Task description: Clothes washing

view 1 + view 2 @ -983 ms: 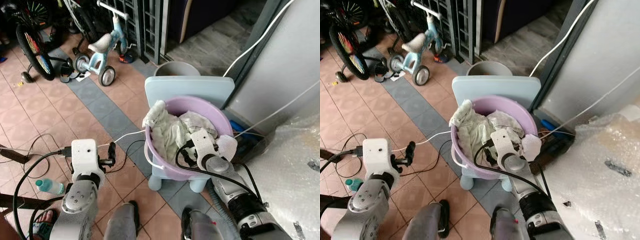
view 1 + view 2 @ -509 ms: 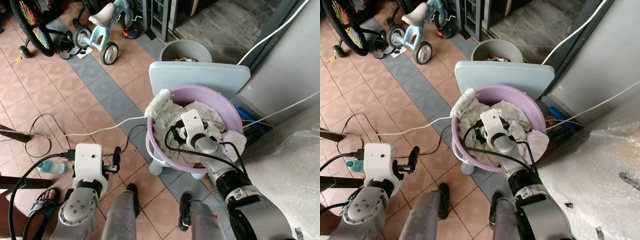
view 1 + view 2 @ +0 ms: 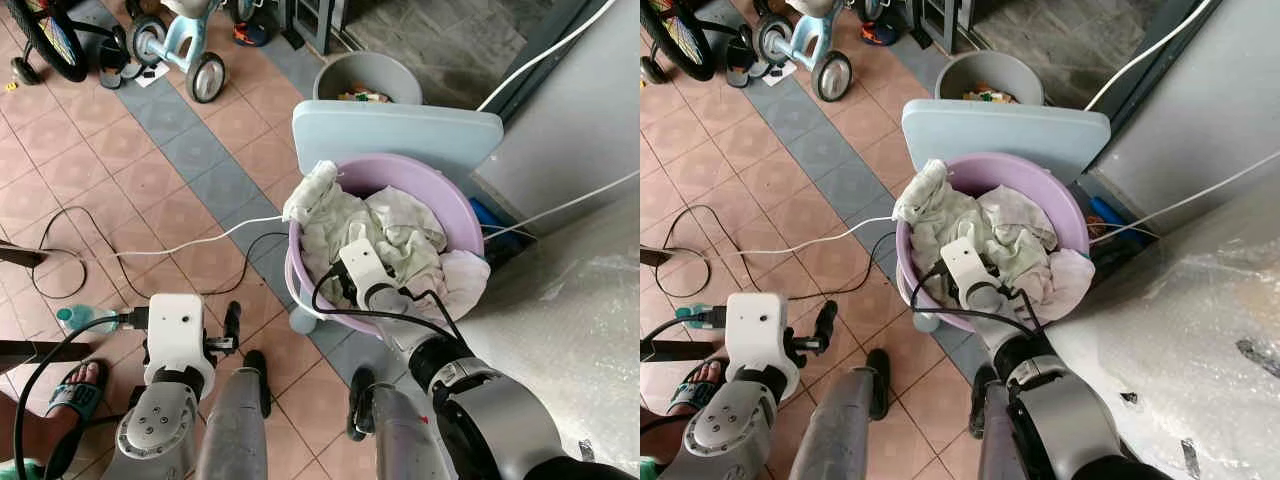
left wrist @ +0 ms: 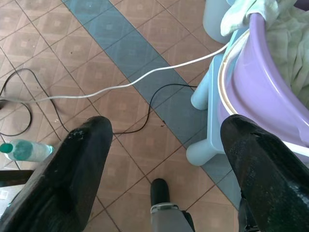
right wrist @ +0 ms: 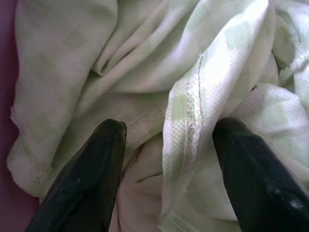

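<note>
A purple basin [image 3: 456,216] rests on a light blue plastic stool [image 3: 400,131] and is heaped with pale green-and-white checked clothes [image 3: 402,226]. One cloth [image 3: 310,195] hangs over the basin's left rim. My right gripper [image 5: 169,130] is down inside the basin at its near side, open, both black fingers [image 5: 91,169] pressed against the folds with a hemmed ridge of cloth [image 5: 193,111] between them. My left gripper [image 4: 164,130] hangs open over the tiled floor, left of the basin, holding nothing.
A grey bucket [image 3: 366,76] stands behind the stool and a child's tricycle [image 3: 186,50] further back left. White and black cables [image 3: 200,241] cross the tiles, near a water bottle [image 3: 76,318]. A person's sandalled foot [image 3: 62,392] is at lower left. Bubble-wrapped bulk [image 3: 575,330] stands right.
The camera has tipped further down over the basin. My right gripper has moved from the basin's right side to its near-left part, down into the clothes. The left arm has shifted slightly.
</note>
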`<state>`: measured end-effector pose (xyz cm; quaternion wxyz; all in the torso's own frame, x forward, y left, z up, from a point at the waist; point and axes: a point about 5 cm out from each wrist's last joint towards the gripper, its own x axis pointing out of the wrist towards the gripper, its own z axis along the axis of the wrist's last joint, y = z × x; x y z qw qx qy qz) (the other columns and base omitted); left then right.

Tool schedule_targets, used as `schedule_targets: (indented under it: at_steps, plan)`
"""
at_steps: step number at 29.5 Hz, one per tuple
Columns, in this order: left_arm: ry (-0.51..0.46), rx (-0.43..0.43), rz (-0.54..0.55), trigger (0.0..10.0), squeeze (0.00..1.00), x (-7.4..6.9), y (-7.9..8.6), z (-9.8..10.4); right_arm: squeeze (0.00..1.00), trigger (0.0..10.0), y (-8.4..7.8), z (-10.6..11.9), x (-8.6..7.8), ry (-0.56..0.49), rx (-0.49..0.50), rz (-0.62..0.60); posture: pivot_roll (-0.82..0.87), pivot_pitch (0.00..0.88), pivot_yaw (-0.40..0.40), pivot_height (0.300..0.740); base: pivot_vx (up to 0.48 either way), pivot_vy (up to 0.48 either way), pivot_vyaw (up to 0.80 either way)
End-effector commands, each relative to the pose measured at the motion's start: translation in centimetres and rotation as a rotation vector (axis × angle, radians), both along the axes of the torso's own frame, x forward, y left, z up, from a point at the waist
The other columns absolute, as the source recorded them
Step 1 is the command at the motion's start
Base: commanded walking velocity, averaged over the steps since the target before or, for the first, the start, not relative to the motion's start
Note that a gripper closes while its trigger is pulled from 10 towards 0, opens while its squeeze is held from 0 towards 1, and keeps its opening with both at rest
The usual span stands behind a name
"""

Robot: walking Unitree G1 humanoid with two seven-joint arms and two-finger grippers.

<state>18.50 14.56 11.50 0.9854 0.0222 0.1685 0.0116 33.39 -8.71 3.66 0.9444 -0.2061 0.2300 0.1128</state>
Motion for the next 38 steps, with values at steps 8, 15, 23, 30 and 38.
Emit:
schedule_targets:
  at_steps: [8, 15, 23, 30, 38]
  plan:
    - [0.034, 0.014, 0.032, 10.0, 0.00, -0.3, 0.1, -0.6, 0.00, 0.0, -1.4, -1.2, -0.7, 0.055, 0.051, -0.108, 0.29, 0.403, -0.059, 0.740, 0.000, 0.000, 0.00]
    - [0.034, 0.013, 0.043, 10.0, 0.00, -0.2, 0.2, -0.6, 0.00, 0.0, -0.8, -1.1, -0.7, 0.057, 0.073, -0.099, 0.29, 0.406, -0.061, 0.740, 0.000, 0.000, 0.00]
    - [0.041, 0.008, 0.028, 10.0, 0.00, -0.3, -0.3, -0.7, 0.00, 0.0, -0.7, -0.6, -0.3, 0.051, 0.112, -0.113, 0.27, 0.397, -0.056, 0.740, 0.000, 0.000, 0.00]
    - [0.027, 0.003, 0.024, 10.0, 0.00, 1.5, -0.2, -1.0, 0.00, 0.0, -1.8, 0.4, 0.7, 0.027, 0.148, -0.146, 0.25, 0.359, -0.049, 0.740, 0.000, 0.000, 0.00]
    - [-0.024, 0.014, 0.038, 10.0, 0.00, 3.5, 0.0, -0.9, 0.00, 0.0, -2.0, 2.4, 2.1, -0.040, 0.201, -0.094, 0.22, 0.273, -0.049, 0.740, 0.000, 0.000, 0.00]
